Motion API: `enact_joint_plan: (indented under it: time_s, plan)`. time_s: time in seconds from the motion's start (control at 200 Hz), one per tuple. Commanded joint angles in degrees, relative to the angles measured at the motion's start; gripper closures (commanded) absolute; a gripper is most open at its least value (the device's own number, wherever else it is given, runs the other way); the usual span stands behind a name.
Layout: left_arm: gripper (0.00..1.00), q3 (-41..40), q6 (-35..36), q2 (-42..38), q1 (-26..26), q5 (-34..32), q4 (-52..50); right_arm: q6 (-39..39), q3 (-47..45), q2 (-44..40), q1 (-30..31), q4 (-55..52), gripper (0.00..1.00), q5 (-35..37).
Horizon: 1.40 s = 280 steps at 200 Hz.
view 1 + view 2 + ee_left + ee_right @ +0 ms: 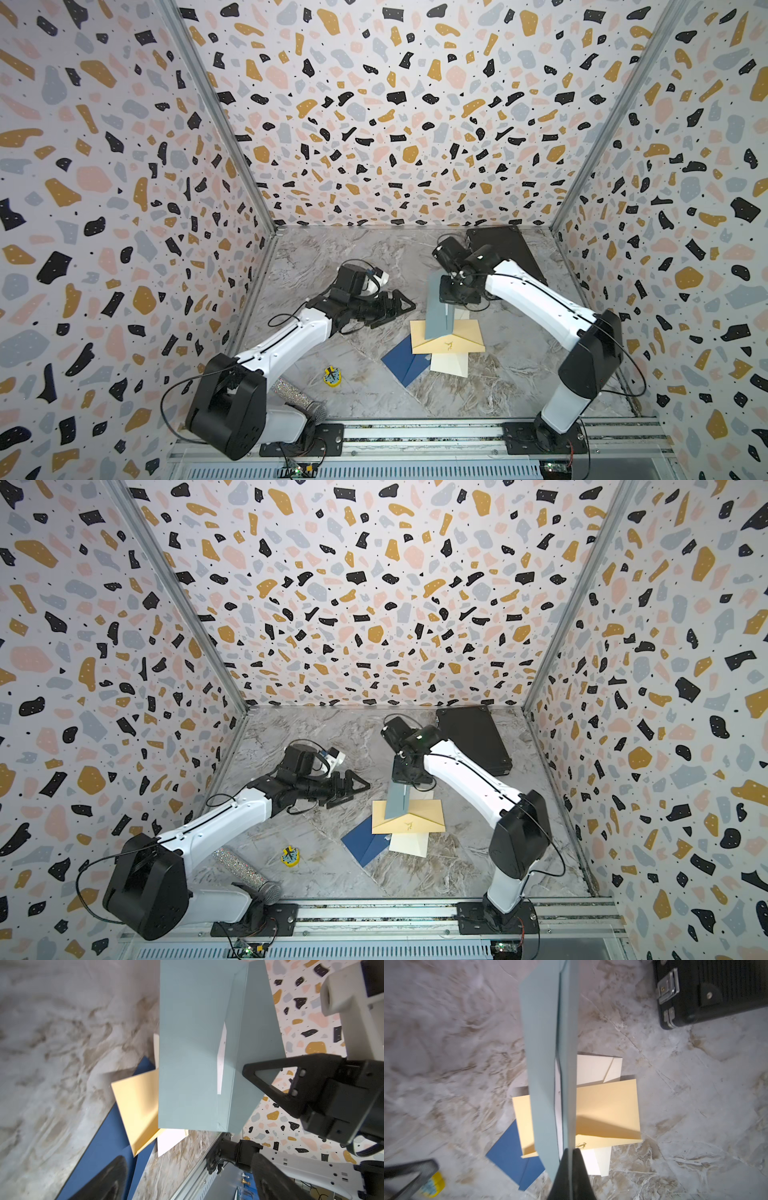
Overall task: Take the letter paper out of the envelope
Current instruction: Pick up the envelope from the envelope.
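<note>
Letter paper (220, 1064) shows only as a thin white sliver at the mouth of the pale blue-grey envelope (438, 311), which hangs in the air, clear of the table (332, 257).

On the left, the left gripper (401, 311) sits just beside the envelope with its jaws spread wide and nothing between them. In the left wrist view its fingers (270, 1084) are clear of the opened flap (255, 1039). To do this well, it should put one finger on each side of the white edge, between flap and pocket, and close on paper alone. Catching the pocket wall as well would probably drag the whole envelope along.

In the middle, the envelope hangs on edge over a pile of a yellow envelope (453, 338), a navy envelope (405, 363) and a cream envelope (451, 365), so a dropped sheet would land among look-alikes.

On the right, the right gripper (572, 1157) is clamped on the envelope's upper end. Whether that pinch also traps the sheet inside cannot be seen. If it does, the paper will resist. The pull should run straight out of the mouth, slowly, against a firm right arm.
</note>
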Motion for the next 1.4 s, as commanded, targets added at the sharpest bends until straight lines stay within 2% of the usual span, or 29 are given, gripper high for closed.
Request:
enact_joint_plan:
  time_s: [0.0, 0.14, 0.27, 0.37, 0.521, 0.661, 0.721, 0.846, 0.936, 1.026, 1.116, 1.171, 1.286, 1.396]
  plan:
    - [0.03, 4.66, 0.89, 1.75, 2.81, 5.02, 2.35, -10.12, 2.12, -5.04, -3.33, -3.49, 1.0, -10.48]
    - [0.04, 8.31, -0.17, 4.99, 5.57, 11.72, 6.86, -10.33, 0.06, -10.06, -8.26, 2.18, 1.0, -26.36]
    - [0.06, 10.01, -3.41, 9.12, 5.97, 19.02, 13.9, -4.34, -4.55, -13.72, -11.38, 11.62, 1.0, -37.03]
    - [0.09, 10.09, -5.5, 10.33, 6.2, 21.26, 17.43, 1.89, -8.29, -15.41, -13.43, 20.02, 1.0, -43.95]
    - [0.11, 9.51, -8.31, 10.33, 6.29, 21.28, 20.87, 9.19, -12.55, -15.98, -14.95, 30.13, 1.0, -51.44]
    - [0.18, 8.27, -13.34, 10.38, 6.3, 21.97, 27.89, 13.44, -15.29, -15.72, -15.36, 35.39, 1.0, -54.38]
    - [0.25, 7.98, -15.08, 10.92, 6.28, 22.5, 29.82, 15.07, -16.16, -15.63, -15.63, 37.74, 1.0, -55.25]
    - [0.43, 6.49, -19.79, 11.85, 6.73, 22.78, 36.37, 18.55, -16.84, -14.54, -16.15, 42.54, 1.0, -57.52]
    - [0.58, 5.21, -26.45, 13.36, 7.01, 23.04, 45.92, 19.77, -16.74, -13.51, -16.3, 44.56, 1.0, -58.91]
    - [0.72, 3.56, -37.43, 16.38, 7.15, 22.98, 61.18, 19.47, -16.14, -12.36, -16.49, 43.87, 1.0, -59.68]
    - [0.87, 2.1, -52.8, 20.74, 7.61, 20.99, 81.65, 19.55, -16.0, -11.51, -17.01, 43.96, 1.0, -60.01]
    - [1.0, 2.31, -60.87, 24.23, 7.86, 18.81, 91.14, 19.97, -15.96, -11.02, -17.29, 44.67, 1.0, -60.16]
    - [1.0, 2.92, -61.9, 23.7, 7.81, 17.81, 90.92, 19.36, -14.98, -9.33, -17.94, 43.85, 1.0, -60.64]
    - [1.0, 4.73, -62.28, 22.0, 7.75, 16.49, 88.6, 16.91, -13.78, -8.08, -18.13, 41.02, 0.85, -59.8]
